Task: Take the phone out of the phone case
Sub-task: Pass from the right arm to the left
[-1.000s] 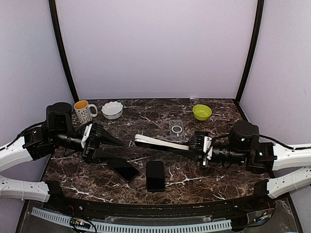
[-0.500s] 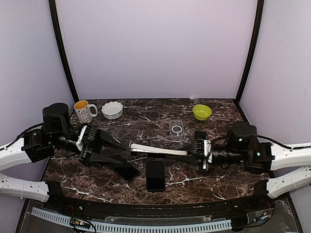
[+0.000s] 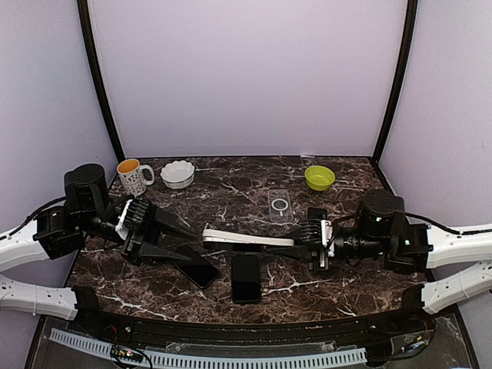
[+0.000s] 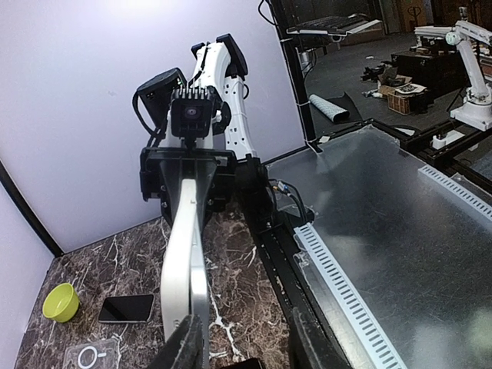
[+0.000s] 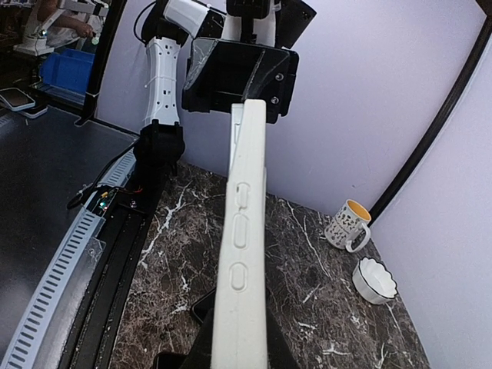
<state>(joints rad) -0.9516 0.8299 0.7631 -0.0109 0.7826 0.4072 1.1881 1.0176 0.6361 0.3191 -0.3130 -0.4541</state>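
Observation:
A white phone case (image 3: 250,237) with the phone in it hangs level above the table between the two arms. My right gripper (image 3: 311,243) is shut on its right end. In the right wrist view the case (image 5: 242,254) runs away from my right gripper (image 5: 242,357), its side buttons facing the camera. My left gripper (image 3: 188,238) is open, its fingertips just short of the case's left end. In the left wrist view the case (image 4: 175,261) lies beyond the left finger (image 4: 184,347), in line with it. The phone's silvery edge (image 4: 199,288) shows beside it, and a wide gap is left to the other finger (image 4: 307,338).
Two bare black phones (image 3: 246,278) (image 3: 194,267) lie on the marble table below the held case. A clear case (image 3: 280,205) and a green bowl (image 3: 319,177) sit at the back right. A patterned mug (image 3: 134,177) and a white bowl (image 3: 177,174) sit at the back left.
The held case has moved a little toward the front of the table with my right gripper. The left gripper has drawn back slightly and now points at the case's left end from just short of it.

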